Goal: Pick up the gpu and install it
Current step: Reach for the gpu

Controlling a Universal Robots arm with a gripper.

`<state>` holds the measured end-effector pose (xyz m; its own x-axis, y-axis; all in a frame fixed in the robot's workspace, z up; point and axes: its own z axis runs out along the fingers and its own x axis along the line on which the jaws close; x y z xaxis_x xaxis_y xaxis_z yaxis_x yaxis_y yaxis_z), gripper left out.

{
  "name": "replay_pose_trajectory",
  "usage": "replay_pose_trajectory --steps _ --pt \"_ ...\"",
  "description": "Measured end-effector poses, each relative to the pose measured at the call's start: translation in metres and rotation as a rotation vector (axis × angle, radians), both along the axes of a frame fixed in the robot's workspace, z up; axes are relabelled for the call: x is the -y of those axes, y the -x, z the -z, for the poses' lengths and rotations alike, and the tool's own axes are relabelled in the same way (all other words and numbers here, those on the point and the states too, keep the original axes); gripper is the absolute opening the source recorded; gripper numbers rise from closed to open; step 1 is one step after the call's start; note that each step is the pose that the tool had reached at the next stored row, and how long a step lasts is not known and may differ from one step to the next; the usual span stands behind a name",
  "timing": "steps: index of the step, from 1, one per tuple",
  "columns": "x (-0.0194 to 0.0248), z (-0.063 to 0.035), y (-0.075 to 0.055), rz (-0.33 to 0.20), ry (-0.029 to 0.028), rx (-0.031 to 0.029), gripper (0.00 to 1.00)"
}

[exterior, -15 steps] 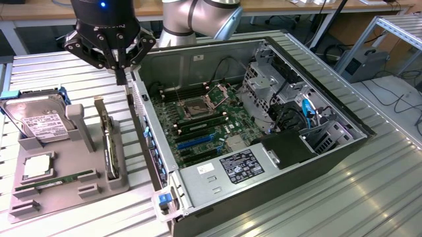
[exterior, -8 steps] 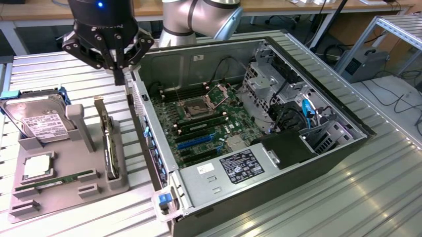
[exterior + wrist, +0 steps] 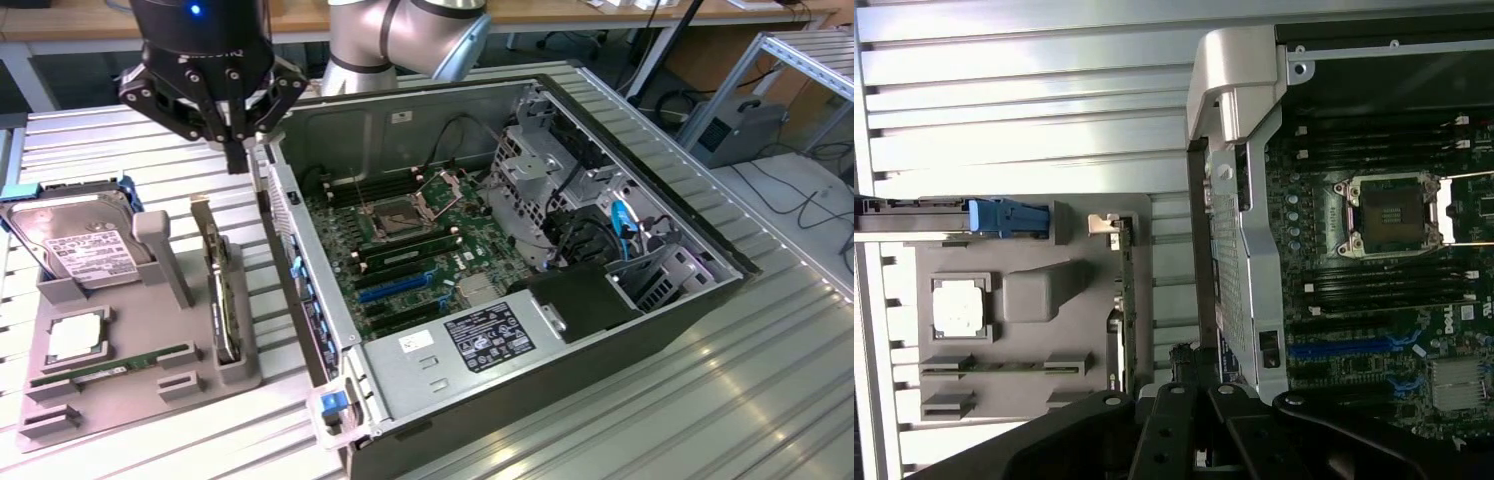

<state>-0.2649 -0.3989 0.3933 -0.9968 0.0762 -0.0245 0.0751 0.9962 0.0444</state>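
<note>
You see the thin dark gpu card (image 3: 218, 295) standing on edge in a moulded grey plastic tray (image 3: 120, 385) on the ribbed aluminium table (image 3: 774, 400), just beside an open metal computer case (image 3: 400, 120). Your black hand (image 3: 238, 152) hovers above their gap, fingers together, apparently empty.
</note>
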Motion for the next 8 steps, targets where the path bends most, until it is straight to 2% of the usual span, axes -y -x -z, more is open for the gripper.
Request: replay_pose_trajectory --steps 8 --pt "0.0 0.0 0.0034 0.0 0.0 0.0 0.11"
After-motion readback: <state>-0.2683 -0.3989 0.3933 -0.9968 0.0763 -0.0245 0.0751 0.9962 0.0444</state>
